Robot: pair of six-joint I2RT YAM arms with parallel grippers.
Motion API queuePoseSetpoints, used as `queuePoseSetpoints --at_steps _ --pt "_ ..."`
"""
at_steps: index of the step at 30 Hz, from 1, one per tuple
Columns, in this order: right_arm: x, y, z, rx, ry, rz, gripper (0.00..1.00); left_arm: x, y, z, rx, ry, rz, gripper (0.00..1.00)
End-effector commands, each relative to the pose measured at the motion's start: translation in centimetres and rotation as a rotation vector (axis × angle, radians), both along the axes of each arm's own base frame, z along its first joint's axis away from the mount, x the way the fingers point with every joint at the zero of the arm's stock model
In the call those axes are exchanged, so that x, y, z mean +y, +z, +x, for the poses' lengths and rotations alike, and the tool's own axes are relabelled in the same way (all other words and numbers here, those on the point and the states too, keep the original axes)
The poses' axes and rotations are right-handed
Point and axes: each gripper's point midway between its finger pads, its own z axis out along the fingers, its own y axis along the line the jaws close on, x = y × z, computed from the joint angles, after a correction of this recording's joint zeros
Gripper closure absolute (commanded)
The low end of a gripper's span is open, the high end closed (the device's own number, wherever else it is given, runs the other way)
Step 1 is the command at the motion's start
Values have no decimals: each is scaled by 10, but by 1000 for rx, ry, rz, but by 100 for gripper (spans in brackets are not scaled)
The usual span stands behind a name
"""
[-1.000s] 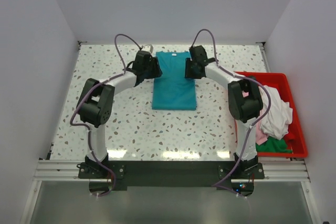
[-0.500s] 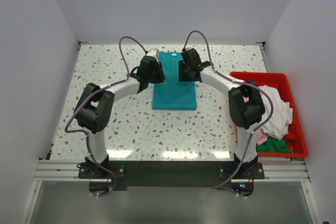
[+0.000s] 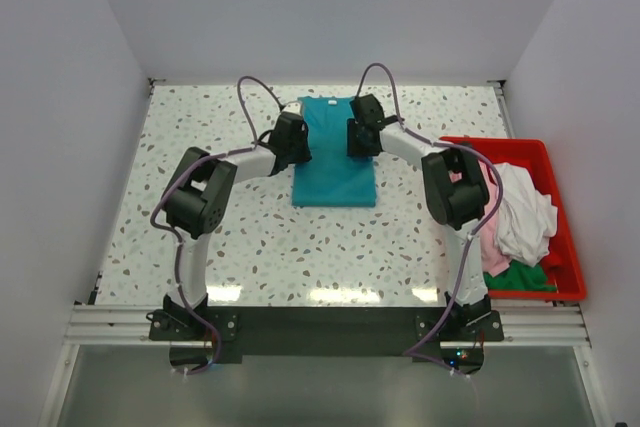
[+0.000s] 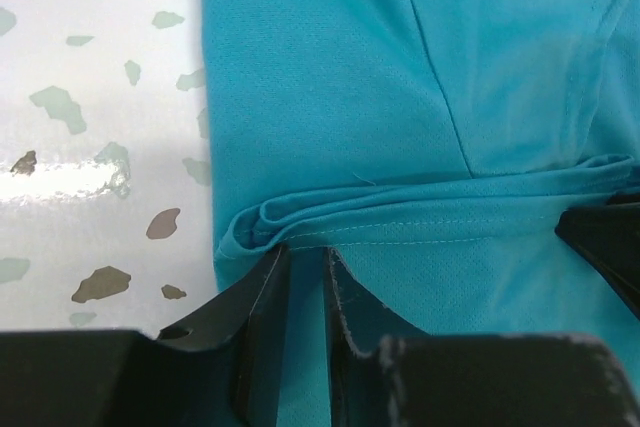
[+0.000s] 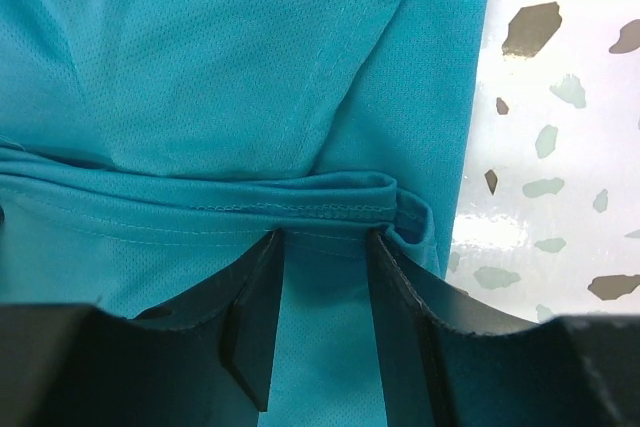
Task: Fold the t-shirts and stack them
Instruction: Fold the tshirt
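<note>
Speckled table [image 3: 200,127] between white walls holds the teal shirt [image 3: 335,172]; left gripper apparently pinches its folded hem, right gripper is still open at it.

Bench [image 3: 200,237]: speckled terrazzo top. Carries folded teal t-shirt [image 3: 334,172], centre-rear; red bin [image 3: 566,247], right edge.

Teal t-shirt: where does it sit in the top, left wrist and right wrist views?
Top external: teal t-shirt, table centre-back, between both arms.
Left wrist: fills the right and centre, table at left.
Right wrist: fills the left and centre, table at right.
Shared landmark: the stitched hem fold crossing both wrist views.
</note>
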Motion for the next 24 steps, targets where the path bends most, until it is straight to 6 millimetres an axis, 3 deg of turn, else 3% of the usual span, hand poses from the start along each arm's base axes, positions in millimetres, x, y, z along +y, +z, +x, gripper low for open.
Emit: queuePoseSetpoints --at_steps 1,5,7,10,11,12,16,19,24 --pt "-11 -7 -9 24 -20 -22 57 19 -13 1 31 96 39 76" --pt "-11 -15 -25 60 -11 -2 57 27 -19 -13 65 132 46 76" --pt "-9 -10 -30 56 -16 23 57 33 -24 -25 88 143 61 76" --pt "-3 -16 -52 85 3 63 57 37 -17 -37 86 159 45 76" --pt "-1 -9 -57 78 -2 80 57 40 -19 -49 102 162 40 76" --pt "-1 -17 -68 98 3 85 57 41 -21 -55 109 164 38 76" --pt "12 -14 -103 104 43 102 57 42 -27 -92 142 163 39 76" --pt "17 -11 -129 104 71 110 57 49 -38 -130 188 170 45 76" --pt "14 2 -153 104 84 153 55 54 -29 -157 196 184 -3 75"
